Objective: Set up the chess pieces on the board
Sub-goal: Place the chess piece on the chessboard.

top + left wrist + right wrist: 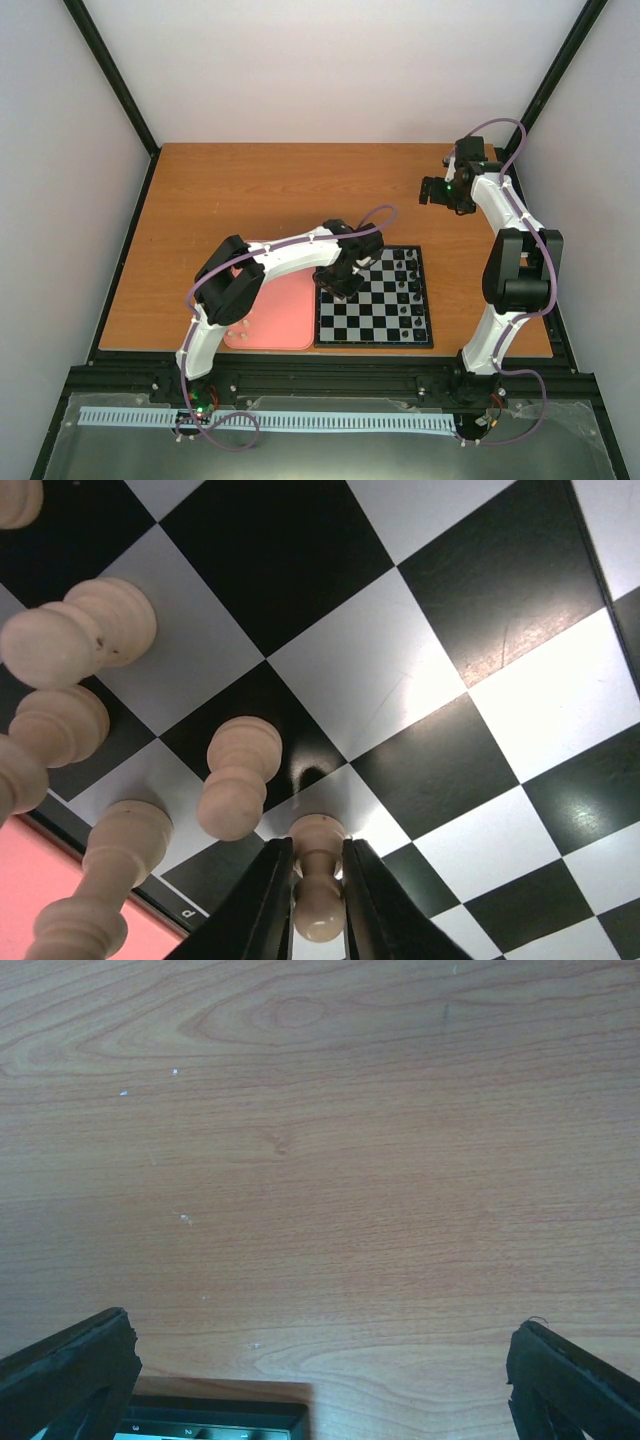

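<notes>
Left gripper (318, 846) is opening around a cream pawn (319, 908), jaws narrow, one finger on each side; pawn base sits on or just above a white square at the tray-side edge of the board (440, 680), can't tell if it's seated; five or so other cream chess pieces (240, 785) stand on nearby squares; black pieces (405, 270) line the opposite side; right gripper (320, 1380) hangs wide open and holds nothing, over bare table (320, 1160), well apart from the board; pink tray (285, 310) shows a few pale specks, too small to count; judgement: cream side partly set, most placements still to do.
</notes>
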Robot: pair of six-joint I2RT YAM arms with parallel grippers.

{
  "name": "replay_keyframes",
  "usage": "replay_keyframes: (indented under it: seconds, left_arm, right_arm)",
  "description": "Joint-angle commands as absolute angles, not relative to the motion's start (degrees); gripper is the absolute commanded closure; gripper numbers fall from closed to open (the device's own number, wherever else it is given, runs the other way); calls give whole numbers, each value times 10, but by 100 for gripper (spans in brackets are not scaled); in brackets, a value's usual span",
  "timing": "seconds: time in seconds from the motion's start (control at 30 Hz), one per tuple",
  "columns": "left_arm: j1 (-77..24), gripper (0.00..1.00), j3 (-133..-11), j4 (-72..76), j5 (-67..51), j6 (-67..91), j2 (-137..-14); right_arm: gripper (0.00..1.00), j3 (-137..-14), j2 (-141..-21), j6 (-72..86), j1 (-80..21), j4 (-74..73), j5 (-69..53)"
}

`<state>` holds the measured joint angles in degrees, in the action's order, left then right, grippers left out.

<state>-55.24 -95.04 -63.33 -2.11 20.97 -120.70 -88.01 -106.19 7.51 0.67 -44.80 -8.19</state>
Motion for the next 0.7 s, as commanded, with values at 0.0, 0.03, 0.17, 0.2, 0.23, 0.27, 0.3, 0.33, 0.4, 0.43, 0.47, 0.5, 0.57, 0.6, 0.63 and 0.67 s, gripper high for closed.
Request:
replay_keyframes:
  seconds: [0.0, 0.03, 0.17, 0.2, 0.23, 0.27, 0.3, 0.33, 0.4, 0.43, 0.47, 0.5, 0.57, 0.6, 0.63, 0.67]
  left_arm:
    - [-555, 81, -950, -621, -26, 206, -1212]
    - [-555, 80, -950, -620, -26, 205, -1213]
    - [-555, 78, -951, -617, -25, 206, -1214]
    - [-555, 77, -952, -616, -25, 207, -1215]
    - [-555, 76, -952, -616, -25, 207, -1215]
    - [-555, 75, -951, -616, -25, 208, -1214]
    - [-555, 75, -950, -615, -25, 208, -1212]
    - [-555, 74, -950, -616, -25, 208, -1208]
    - [-555, 70, -952, -618, -25, 207, -1199]
    - [-555, 68, -953, -621, -25, 207, -1191]
    - [-555, 67, -956, -625, -24, 207, -1187]
    - [-555, 65, -961, -631, -24, 206, -1184]
    - [-555, 63, -968, -643, -24, 206, -1173]
    - [-555, 62, -970, -648, -24, 207, -1165]
    - [-555, 61, -971, -653, -22, 207, -1157]
    - [-555, 60, -974, -658, -19, 207, -1149]
  right_arm:
    - [0, -879, -1052, 69, 8, -443, -83]
    - [0, -878, -1052, 69, 8, -443, -83]
    - [0, -879, -1053, 69, 8, -443, -85]
    - [0, -879, -1053, 69, 8, -443, -85]
    - [0, -878, -1052, 69, 8, -444, -85]
    - [0, -878, -1052, 69, 8, -443, -85]
    - [0, -879, -1052, 69, 8, -443, -85]
    - [0, -879, -1052, 69, 8, -444, -86]
    - [0, -878, -1051, 69, 8, -443, -89]
    - [0, -877, -1051, 68, 8, -442, -91]
    - [0, -878, -1051, 69, 8, -442, -92]
    - [0, -877, -1051, 69, 8, -441, -94]
    - [0, -876, -1050, 69, 8, -440, -97]
    - [0, -876, -1049, 69, 8, -440, -97]
    - [0, -877, -1048, 69, 8, -439, -98]
    - [0, -876, -1048, 69, 8, -439, -99]
